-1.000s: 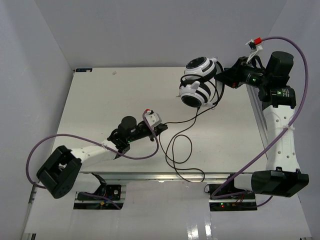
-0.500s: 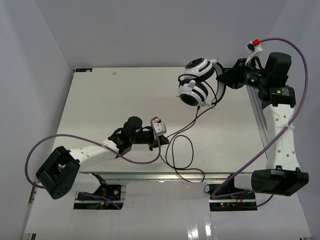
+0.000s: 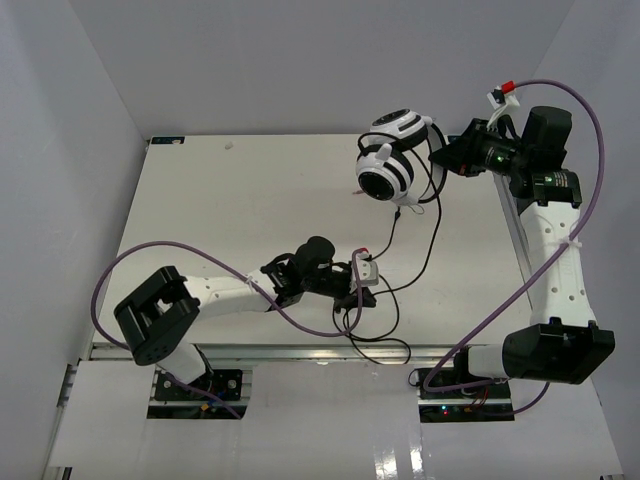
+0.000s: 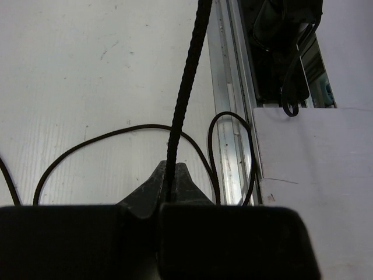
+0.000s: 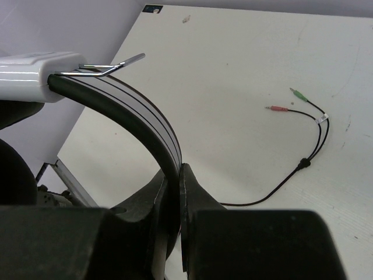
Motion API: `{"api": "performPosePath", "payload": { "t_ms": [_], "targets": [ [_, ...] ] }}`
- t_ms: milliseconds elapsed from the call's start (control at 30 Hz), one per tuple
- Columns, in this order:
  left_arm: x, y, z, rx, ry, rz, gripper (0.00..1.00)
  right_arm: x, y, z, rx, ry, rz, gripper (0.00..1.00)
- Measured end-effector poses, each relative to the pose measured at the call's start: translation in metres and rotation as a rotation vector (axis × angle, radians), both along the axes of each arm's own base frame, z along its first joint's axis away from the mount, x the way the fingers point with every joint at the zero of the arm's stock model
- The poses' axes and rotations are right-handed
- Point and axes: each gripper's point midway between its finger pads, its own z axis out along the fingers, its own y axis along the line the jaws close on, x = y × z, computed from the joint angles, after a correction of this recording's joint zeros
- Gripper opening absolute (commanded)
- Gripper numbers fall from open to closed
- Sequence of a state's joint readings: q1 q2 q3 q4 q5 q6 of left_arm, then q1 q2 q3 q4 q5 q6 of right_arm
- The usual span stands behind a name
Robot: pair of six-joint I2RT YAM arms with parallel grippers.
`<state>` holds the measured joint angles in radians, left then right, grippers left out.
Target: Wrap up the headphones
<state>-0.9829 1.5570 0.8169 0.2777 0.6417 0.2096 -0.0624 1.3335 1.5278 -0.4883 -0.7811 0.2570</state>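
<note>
The headphones (image 3: 392,160) hang above the table's far right, white cups stacked, held by the headband. My right gripper (image 3: 446,158) is shut on the black-and-white headband (image 5: 134,114); in the right wrist view the jaws (image 5: 175,175) pinch it edge-on. The thin black cord (image 3: 432,235) drops from the cups and loops on the table to my left gripper (image 3: 364,278), low near the front edge. In the left wrist view that gripper (image 4: 172,175) is shut on the cord (image 4: 187,87), which runs taut upward. Green and pink plugs (image 5: 285,102) lie on the table.
An aluminium rail (image 4: 230,116) runs along the table's near edge, with cord loops (image 3: 375,345) draped over it. Another rail (image 3: 515,235) lines the right side. Thick purple robot cables (image 3: 110,290) arc beside both arms. White walls enclose the table.
My left gripper has moved right and nearer the front edge, pulling the cord with it. The right gripper has lowered the headphones slightly toward the back.
</note>
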Motion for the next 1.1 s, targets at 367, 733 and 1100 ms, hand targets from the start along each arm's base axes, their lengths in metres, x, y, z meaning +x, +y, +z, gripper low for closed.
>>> {"api": "performPosePath", "payload": {
  "t_ms": [367,733,1100],
  "targets": [
    [-0.015,0.019,-0.003,0.029,-0.038,-0.006,0.00,0.006,-0.005,-0.020,-0.024,0.022,-0.030,0.08],
    [0.037,0.081,-0.010,0.049,-0.054,0.184,0.00,-0.007,-0.003,-0.008,-0.076,-0.082,0.033,0.08],
    [0.082,0.095,-0.003,0.074,-0.108,0.248,0.00,-0.032,-0.006,-0.020,-0.227,-0.161,0.119,0.08]
  ]
}}
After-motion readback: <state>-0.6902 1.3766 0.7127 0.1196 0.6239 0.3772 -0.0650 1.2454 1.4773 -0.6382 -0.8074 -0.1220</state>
